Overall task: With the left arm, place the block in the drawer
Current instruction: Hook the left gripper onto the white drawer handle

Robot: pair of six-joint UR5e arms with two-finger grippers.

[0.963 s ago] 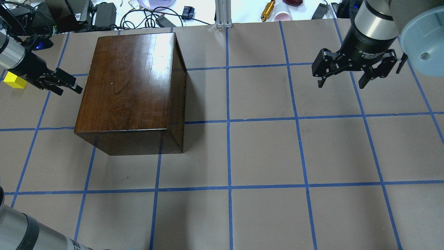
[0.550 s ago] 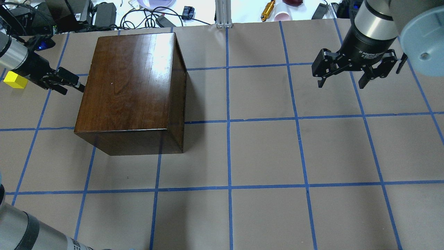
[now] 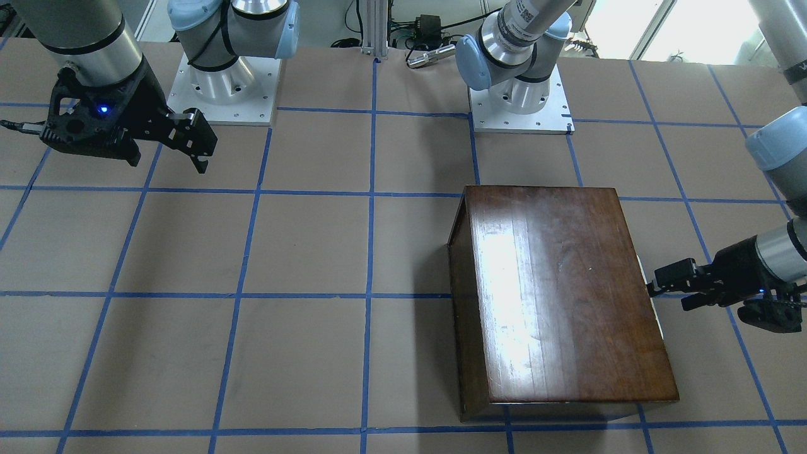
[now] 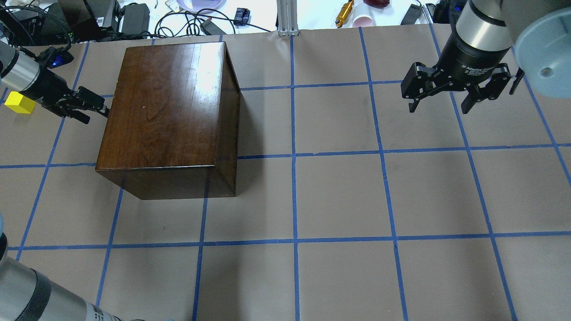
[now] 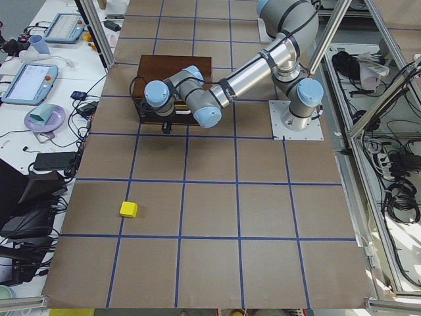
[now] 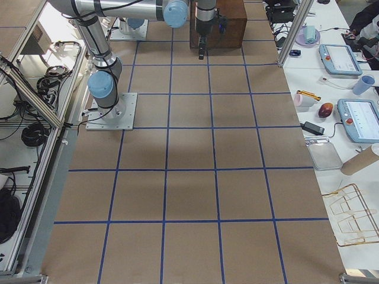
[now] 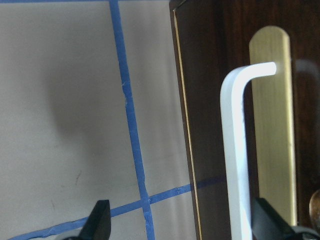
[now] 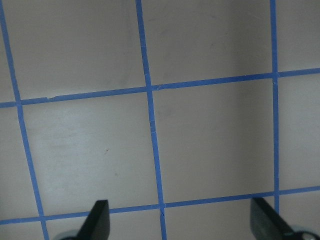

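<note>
The brown paper-covered tabletop (image 4: 339, 196) is ruled into squares by blue tape. A glossy dark-brown cabinet (image 4: 165, 111) stands on its far left part, well apart from both arm bases. Its drawer (image 7: 215, 100) is pushed in. Only the dark front shows, on the cabinet's left face, and it carries a brass plate (image 7: 272, 125) with a pale bent handle (image 7: 234, 165) standing off it.

The left arm (image 5: 250, 71) reaches out low across the tabletop and around to the cabinet's left side. The right arm (image 4: 482, 26) hangs over the far right, above bare tabletop.

The left tool (image 4: 96, 114) points mostly down, tilted a little toward the drawer front, its tips right up against the cabinet's left edge. Its fingers are released and spread wide. In the left wrist view the handle stands between them, close beside one fingertip (image 7: 267, 222), while the other fingertip is well apart over the tabletop. Whether either finger touches the handle cannot be told. The right tool (image 4: 439, 106) points down, its fingers also spread wide and gripping nothing.

The block (image 4: 18, 102), a small yellow cube, sits on the tabletop at the far left edge. It is left of the left tool's wrist and well apart from the cabinet, outside the drawer.
</note>
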